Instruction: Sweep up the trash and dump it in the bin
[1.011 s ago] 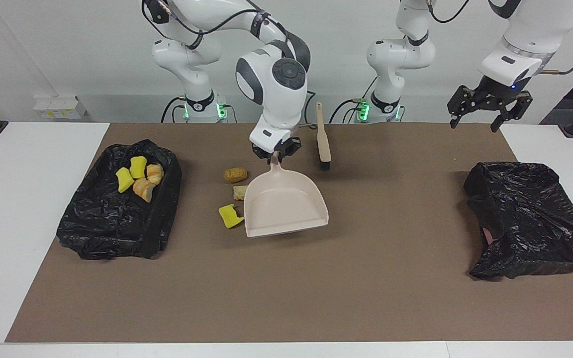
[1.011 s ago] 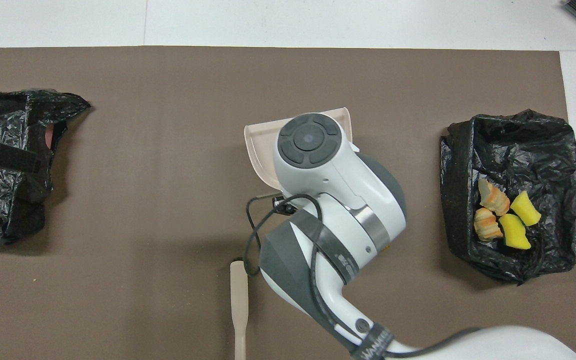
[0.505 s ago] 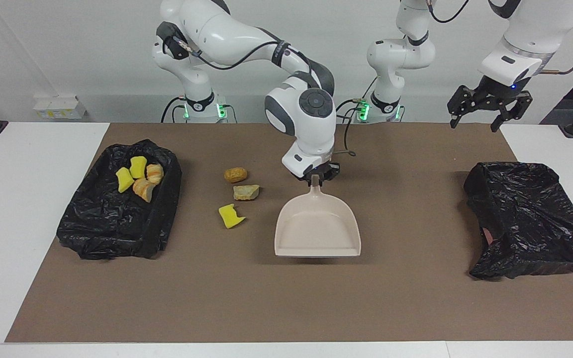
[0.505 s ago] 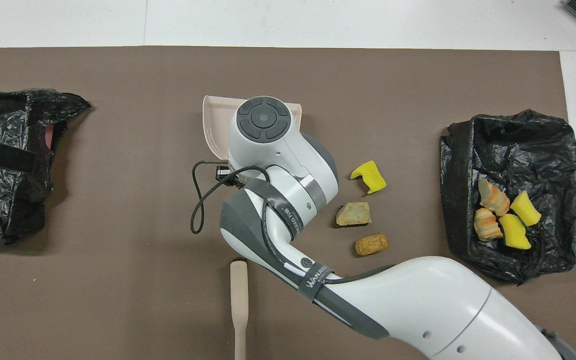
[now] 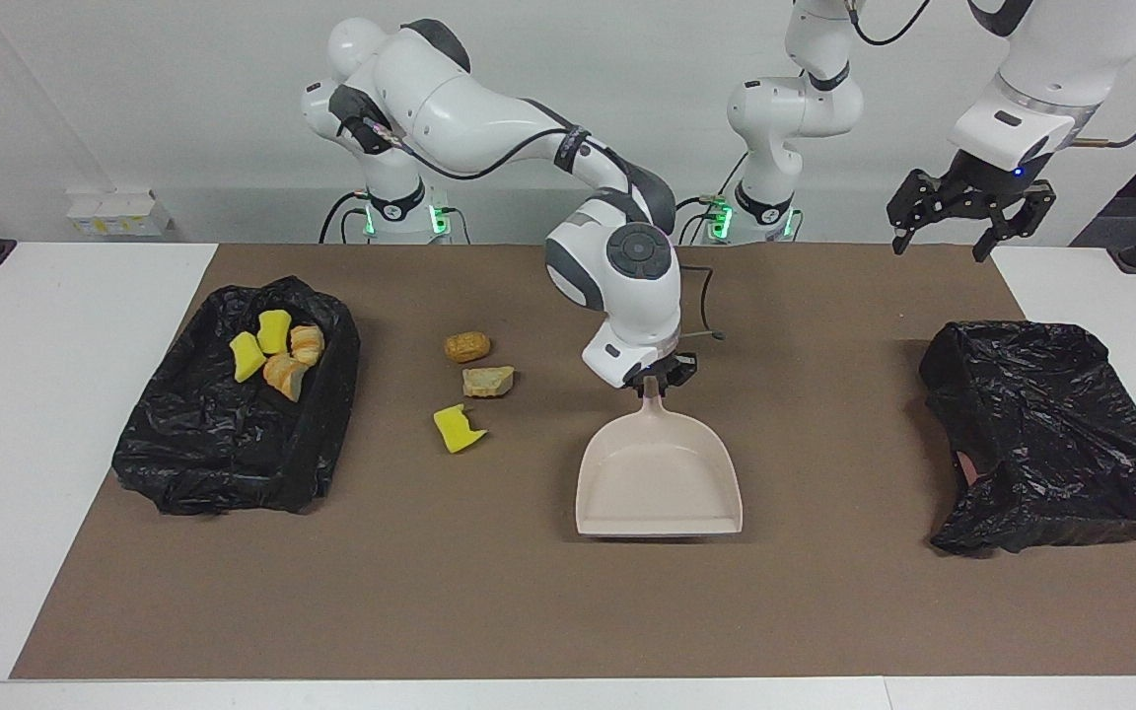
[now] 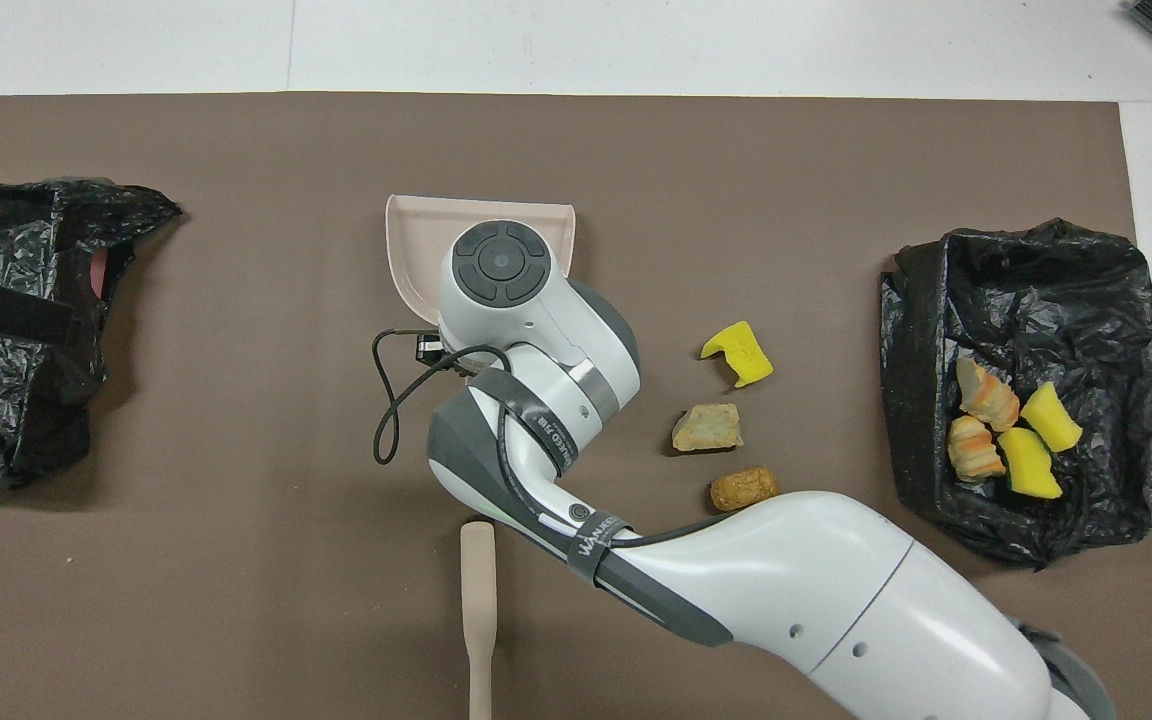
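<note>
Three pieces of trash lie loose on the brown mat: a brown chunk (image 5: 466,346) (image 6: 742,489), a tan chunk (image 5: 487,381) (image 6: 707,428) and a yellow sponge bit (image 5: 457,429) (image 6: 739,352). Several more scraps (image 5: 275,350) (image 6: 1006,430) lie in the black-lined bin (image 5: 326,414) (image 6: 911,400) at the right arm's end. My right gripper (image 5: 655,383) is shut on the handle of the beige dustpan (image 5: 657,483) (image 6: 416,240), which sits low at mid-table beside the loose trash, mouth facing away from the robots. My left gripper (image 5: 967,212) hangs open and empty, waiting above the bin at the left arm's end.
A second black-lined bin (image 5: 1051,434) (image 6: 16,330) stands at the left arm's end. The brush (image 6: 478,620) lies near the robots' edge; the right arm hides it in the facing view. The right arm stretches over the mat between the brush and the loose trash.
The right gripper carried the dustpan from right beside the loose scraps toward the left arm's end and away from the robots, turning its mouth straight. The left arm stayed still.
</note>
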